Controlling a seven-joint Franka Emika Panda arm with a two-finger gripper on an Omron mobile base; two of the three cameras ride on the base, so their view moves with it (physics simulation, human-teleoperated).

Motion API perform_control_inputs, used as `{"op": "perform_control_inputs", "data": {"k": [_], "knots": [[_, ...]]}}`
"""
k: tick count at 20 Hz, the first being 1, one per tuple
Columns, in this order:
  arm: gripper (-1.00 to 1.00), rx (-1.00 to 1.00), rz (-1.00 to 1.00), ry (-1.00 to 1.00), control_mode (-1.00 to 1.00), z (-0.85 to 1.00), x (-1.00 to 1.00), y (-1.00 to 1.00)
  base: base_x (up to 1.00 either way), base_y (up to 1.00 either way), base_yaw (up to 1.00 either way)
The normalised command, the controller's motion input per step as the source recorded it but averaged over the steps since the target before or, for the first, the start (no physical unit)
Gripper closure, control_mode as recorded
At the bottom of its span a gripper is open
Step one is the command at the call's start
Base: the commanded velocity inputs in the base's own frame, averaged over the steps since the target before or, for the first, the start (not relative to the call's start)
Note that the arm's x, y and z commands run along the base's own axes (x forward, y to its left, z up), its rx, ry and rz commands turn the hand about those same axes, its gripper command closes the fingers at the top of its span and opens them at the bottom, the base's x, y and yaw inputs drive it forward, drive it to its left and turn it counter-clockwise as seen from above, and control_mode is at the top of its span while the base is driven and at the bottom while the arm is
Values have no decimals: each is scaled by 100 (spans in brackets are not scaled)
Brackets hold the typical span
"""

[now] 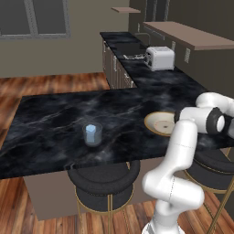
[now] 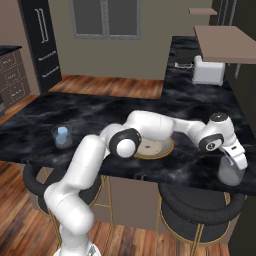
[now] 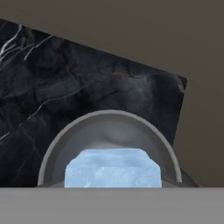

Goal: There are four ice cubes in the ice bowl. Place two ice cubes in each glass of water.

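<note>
My gripper (image 2: 236, 159) hangs right over the right-hand glass of water (image 2: 230, 173) near the counter's front right corner. In the hand view I look down into that glass (image 3: 109, 127), and a pale-blue ice cube (image 3: 112, 168) sits large in front of its mouth, held at my fingertips, which are hidden. The other glass of water (image 1: 92, 134) (image 2: 61, 136) stands far to the left with two ice cubes (image 1: 90, 130) in it. The ice bowl (image 1: 154, 122) (image 2: 159, 150) lies mid-counter, partly behind my arm; I see no cubes in it.
A silver toaster (image 1: 159, 58) (image 2: 208, 70) stands on the back counter. Black round stools (image 1: 103, 180) (image 2: 200, 207) sit under the counter's front edge. The right glass stands close to the counter's front edge and right end.
</note>
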Motion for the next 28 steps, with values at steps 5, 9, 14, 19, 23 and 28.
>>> {"op": "perform_control_inputs", "data": {"k": [5, 9, 14, 19, 23, 28], "knots": [[100, 3, 4, 0, -100, -2, 13, -34, 0, 0, 0], [100, 3, 3, 0, -100, -2, 10, -35, 0, 0, 0], [100, 0, 2, 0, -100, -17, 34, -5, 0, 0, 0], [100, 0, 0, -1, -100, -8, 16, 0, 0, 0, 0], [-100, 0, 0, -8, -100, 1, -11, 0, 0, 0, 0], [-100, 0, 0, -11, -100, 4, -41, 3, 0, 0, 0]]}}
